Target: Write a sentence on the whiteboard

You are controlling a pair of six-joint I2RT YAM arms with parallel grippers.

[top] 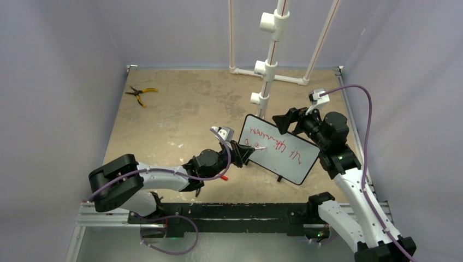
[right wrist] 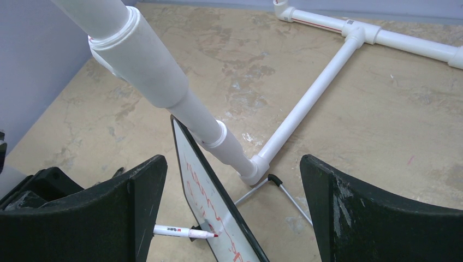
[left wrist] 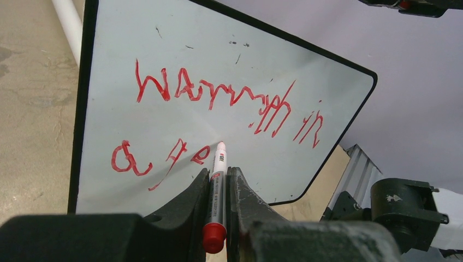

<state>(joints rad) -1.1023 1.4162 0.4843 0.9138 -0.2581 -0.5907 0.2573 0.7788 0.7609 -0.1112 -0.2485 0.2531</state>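
Note:
The whiteboard (top: 281, 148) stands tilted on the table right of centre, its black-framed white face (left wrist: 218, 49) turned toward my left arm. The sentence (left wrist: 218, 95) is red scrawl in two lines, the lower line ending in an "e". My left gripper (left wrist: 218, 172) is shut on a red-capped marker (left wrist: 218, 185), whose tip rests at the board just right of that "e". The same marker (right wrist: 183, 232) meets the board (right wrist: 218, 218) in the right wrist view. My right gripper (right wrist: 232, 164) hangs open over the board's top edge, its fingers (right wrist: 136, 202) clear of the board on both sides.
A white PVC pipe frame (top: 267, 54) rises just behind the board, its base tubes (right wrist: 306, 103) lying on the tabletop. The board's wire stand leg (right wrist: 289, 196) juts out behind it. Yellow-handled pliers (top: 141, 94) lie at the far left. Grey walls enclose the table.

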